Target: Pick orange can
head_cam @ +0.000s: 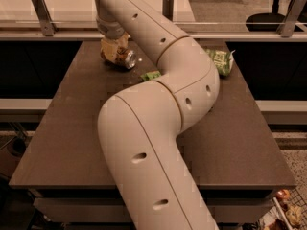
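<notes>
The orange can (126, 59) lies on its side at the far left of the dark table (67, 128), its shiny silver end facing me. My gripper (113, 50) hangs down from the pale arm (158, 104) right over the can's left part and touches or covers it. The can's body is mostly hidden behind the gripper. The arm sweeps across the middle of the view and hides much of the table.
A green crinkled snack bag (220, 61) lies at the far right of the table. A second green bag (150, 75) peeks out beside the arm, just right of the can. A rail with metal posts (43, 13) runs behind the table.
</notes>
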Controlling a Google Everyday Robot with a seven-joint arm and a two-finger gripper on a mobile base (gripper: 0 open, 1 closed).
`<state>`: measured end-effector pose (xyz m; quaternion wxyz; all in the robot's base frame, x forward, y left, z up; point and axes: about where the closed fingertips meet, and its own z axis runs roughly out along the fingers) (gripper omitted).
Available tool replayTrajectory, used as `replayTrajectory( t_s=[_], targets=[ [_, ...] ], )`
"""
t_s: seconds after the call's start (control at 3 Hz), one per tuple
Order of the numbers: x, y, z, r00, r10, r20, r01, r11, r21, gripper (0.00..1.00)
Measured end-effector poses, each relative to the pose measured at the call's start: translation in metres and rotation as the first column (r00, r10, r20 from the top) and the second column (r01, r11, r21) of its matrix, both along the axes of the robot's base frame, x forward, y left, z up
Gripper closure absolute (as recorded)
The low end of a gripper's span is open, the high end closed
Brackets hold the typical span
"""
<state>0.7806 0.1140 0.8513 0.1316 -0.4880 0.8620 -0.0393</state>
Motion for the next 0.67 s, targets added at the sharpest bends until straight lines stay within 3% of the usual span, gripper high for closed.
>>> replayTrajectory(
  t_s=[0.33,0.67],
  targets=[
    [0.0032,0.0024,-0.0015,1.0000,0.002,0.008,-0.002,1.000,0.006,1.00],
    [0.0054,0.0030,-0.0013,0.9999,-0.001,0.016,0.001,1.000,0.013,1.00]
  ],
)
